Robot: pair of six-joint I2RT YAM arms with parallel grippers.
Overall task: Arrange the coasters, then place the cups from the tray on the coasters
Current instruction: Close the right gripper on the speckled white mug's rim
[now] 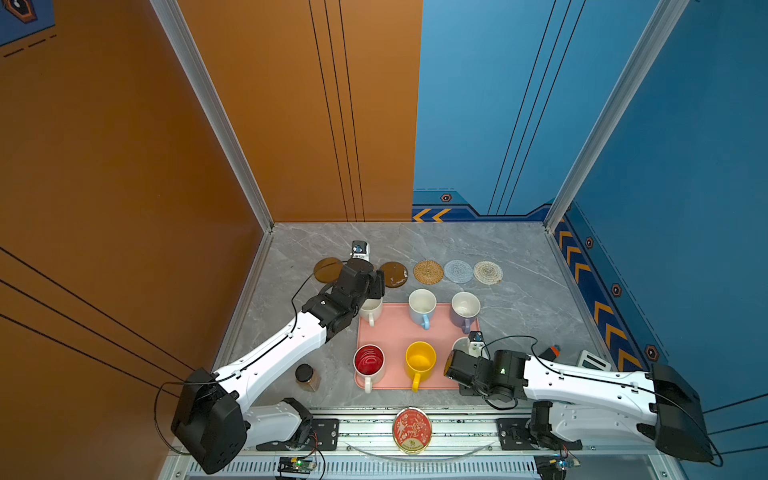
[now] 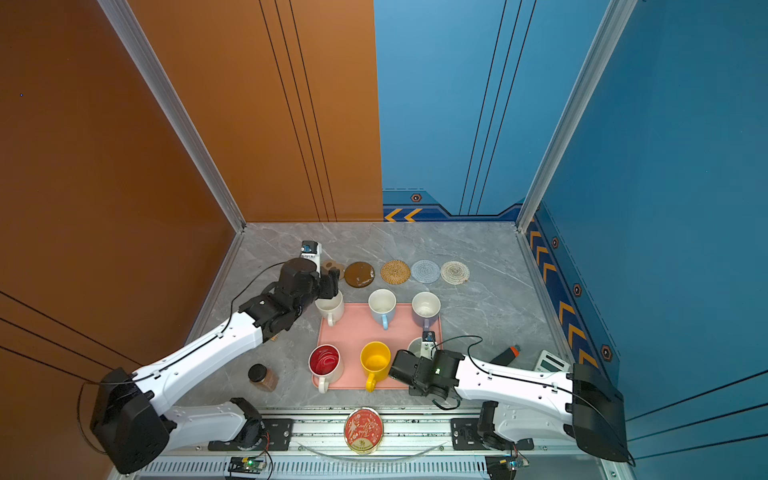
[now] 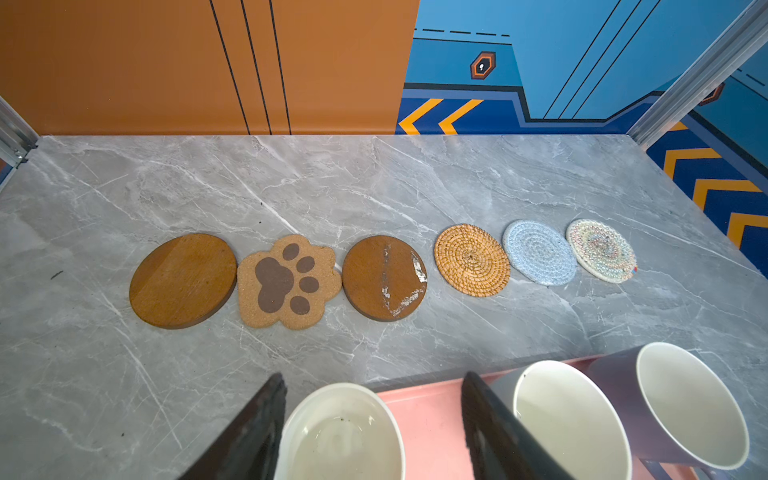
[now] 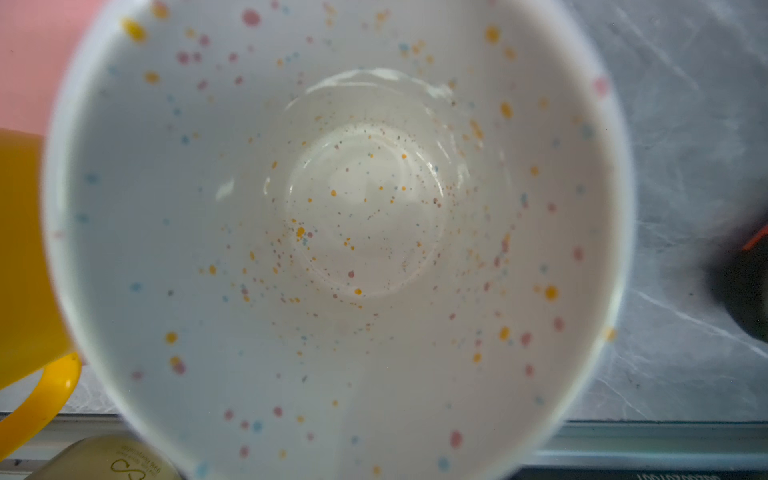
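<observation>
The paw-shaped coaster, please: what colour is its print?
Grey-brown on tan cork; the coaster shows best in the left wrist view.

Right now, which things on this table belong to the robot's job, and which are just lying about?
Job: pink tray; white mug, blue mug, lavender mug, yellow mug, speckled mug, red-lined mug; row of coasters.
Lying about: red-and-gold tin, dark-lidded jar, black-and-orange tool, white gadget.

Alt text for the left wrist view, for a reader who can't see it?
Six coasters lie in a row on a grey marble table: brown disc, paw print, scuffed brown disc, rattan round, blue round, cream round. In the foreground the open left gripper straddles a white mug at the pink tray corner, with light blue mug and lavender mug beside it.
</observation>
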